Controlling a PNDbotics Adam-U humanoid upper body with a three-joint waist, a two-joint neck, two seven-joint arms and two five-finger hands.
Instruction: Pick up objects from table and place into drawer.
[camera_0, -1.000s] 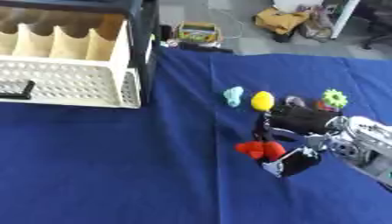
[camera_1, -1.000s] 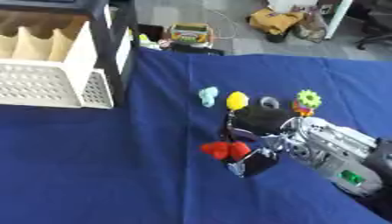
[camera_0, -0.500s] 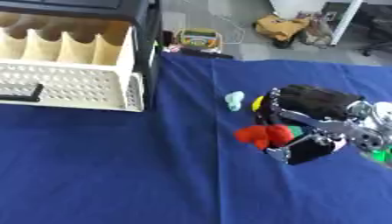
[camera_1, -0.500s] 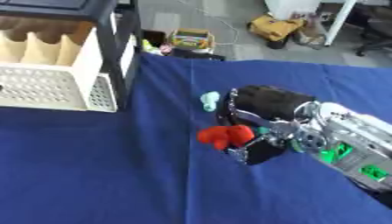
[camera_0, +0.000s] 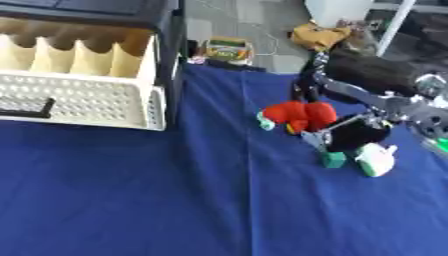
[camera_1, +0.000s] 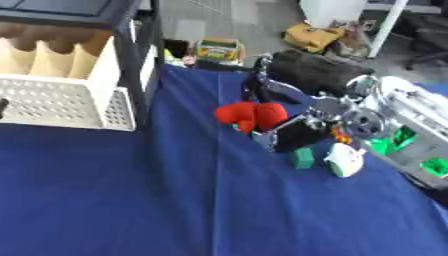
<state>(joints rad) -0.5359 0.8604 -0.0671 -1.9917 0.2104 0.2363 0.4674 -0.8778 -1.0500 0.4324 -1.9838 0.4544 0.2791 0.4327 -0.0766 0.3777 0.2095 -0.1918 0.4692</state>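
- Here the right hand (camera_0: 337, 117) reached in from the right side over the blue cloth (camera_0: 175, 200), its fingers curled around a red object (camera_0: 300, 114).
- The red object was lifted clear of the cloth, right of the drawer (camera_0: 79, 85) and apart from it.
- The drawer, a pale perforated tray with tall dividers, stood pulled out of a dark cabinet (camera_0: 131, 10) at the upper left; a black handle was fixed to its front.
- A pale teal piece (camera_0: 263, 120) peeked out just left of the red object, with a bit of yellow beside it.
- A small green block (camera_0: 333, 160) and a white-and-green thing (camera_0: 374, 159) lay on the cloth just below the hand.
- The left hand showed in neither view.
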